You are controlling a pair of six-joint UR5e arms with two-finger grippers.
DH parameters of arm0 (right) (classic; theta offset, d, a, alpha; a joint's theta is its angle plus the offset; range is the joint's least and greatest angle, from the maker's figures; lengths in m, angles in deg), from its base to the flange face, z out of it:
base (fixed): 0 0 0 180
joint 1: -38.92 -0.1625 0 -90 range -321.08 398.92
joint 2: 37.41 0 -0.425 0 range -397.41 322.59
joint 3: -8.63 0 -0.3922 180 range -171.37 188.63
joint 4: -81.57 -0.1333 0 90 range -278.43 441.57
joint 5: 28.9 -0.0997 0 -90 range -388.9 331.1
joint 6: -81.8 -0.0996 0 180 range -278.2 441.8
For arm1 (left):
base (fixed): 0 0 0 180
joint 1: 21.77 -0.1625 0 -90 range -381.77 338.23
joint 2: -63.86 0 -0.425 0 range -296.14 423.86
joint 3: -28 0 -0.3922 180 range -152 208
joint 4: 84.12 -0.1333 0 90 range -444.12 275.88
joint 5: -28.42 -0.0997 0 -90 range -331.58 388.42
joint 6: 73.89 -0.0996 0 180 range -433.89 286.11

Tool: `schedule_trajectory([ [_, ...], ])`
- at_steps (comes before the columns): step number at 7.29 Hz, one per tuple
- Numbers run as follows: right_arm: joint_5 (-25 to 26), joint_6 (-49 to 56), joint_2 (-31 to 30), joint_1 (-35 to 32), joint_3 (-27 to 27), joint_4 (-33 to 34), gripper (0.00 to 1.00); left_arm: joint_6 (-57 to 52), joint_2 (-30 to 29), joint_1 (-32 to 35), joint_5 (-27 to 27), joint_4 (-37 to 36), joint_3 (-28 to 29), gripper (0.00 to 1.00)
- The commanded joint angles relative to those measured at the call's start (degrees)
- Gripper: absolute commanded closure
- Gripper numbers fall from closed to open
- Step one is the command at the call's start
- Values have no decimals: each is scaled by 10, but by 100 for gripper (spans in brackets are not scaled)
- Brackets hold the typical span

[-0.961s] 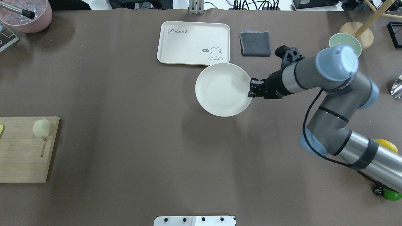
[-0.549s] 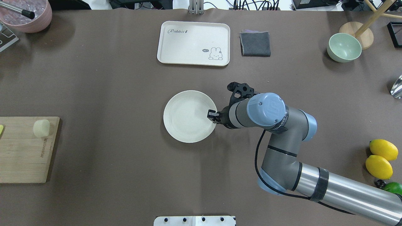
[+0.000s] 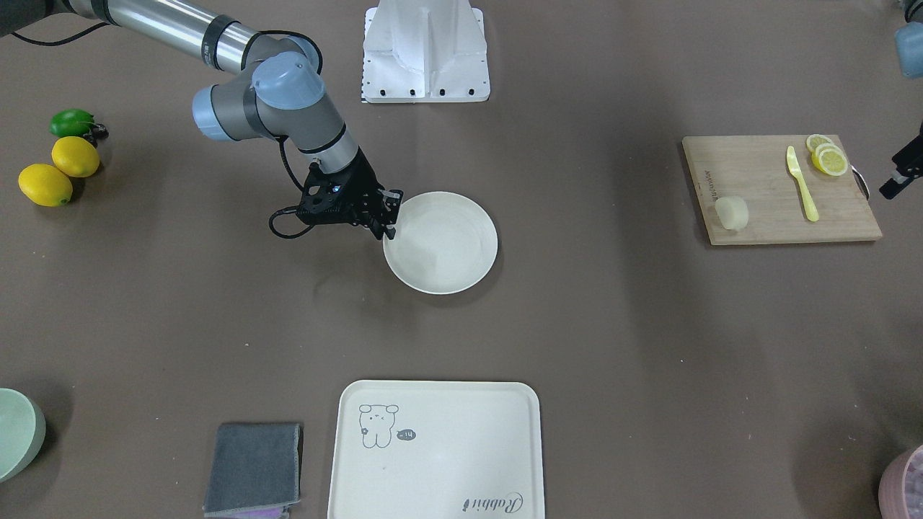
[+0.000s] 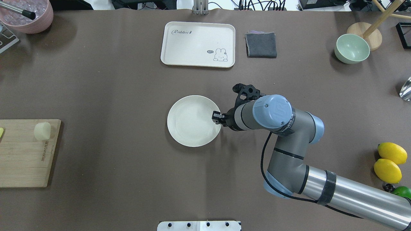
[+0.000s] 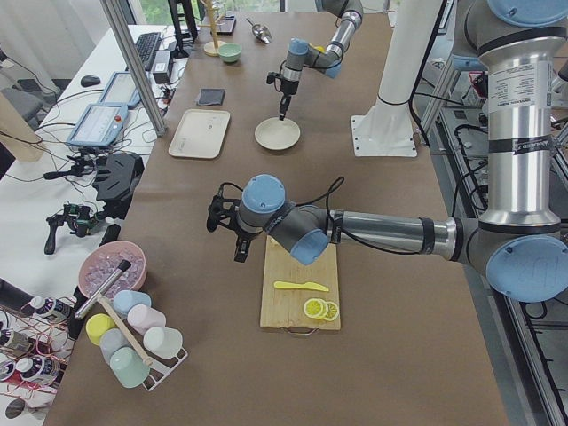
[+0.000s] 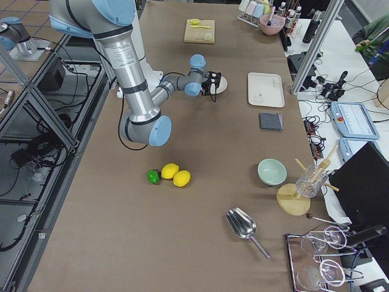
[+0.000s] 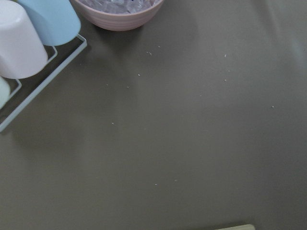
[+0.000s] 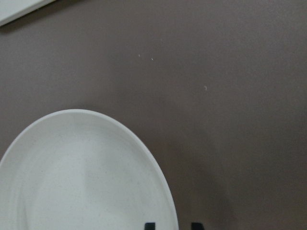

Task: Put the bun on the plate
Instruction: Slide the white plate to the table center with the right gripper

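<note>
Our right jaws pinched the rim of the plate (image 4: 189, 125); we could not tell how our left jaws stood.

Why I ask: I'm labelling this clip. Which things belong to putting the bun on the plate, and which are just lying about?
For the job:
bun
plate
right gripper, on the plate's rim

Lying about:
tray
cloth
green bowl
lemons
lime
knife
lemon slices
</note>
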Motion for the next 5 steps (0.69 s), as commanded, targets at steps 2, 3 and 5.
schedule_trajectory([
  [2, -70, 4, -4, -58, 14, 4, 0, 140, 26, -126, -93, 53, -50, 2],
  [3, -90, 5, -5, -79, 15, 4, 0, 168, 52, -176, -152, 52, -88, 2],
  [5, -121, 31, -7, -119, 14, 5, 0, 196, 55, -266, -248, 49, -90, 2],
])
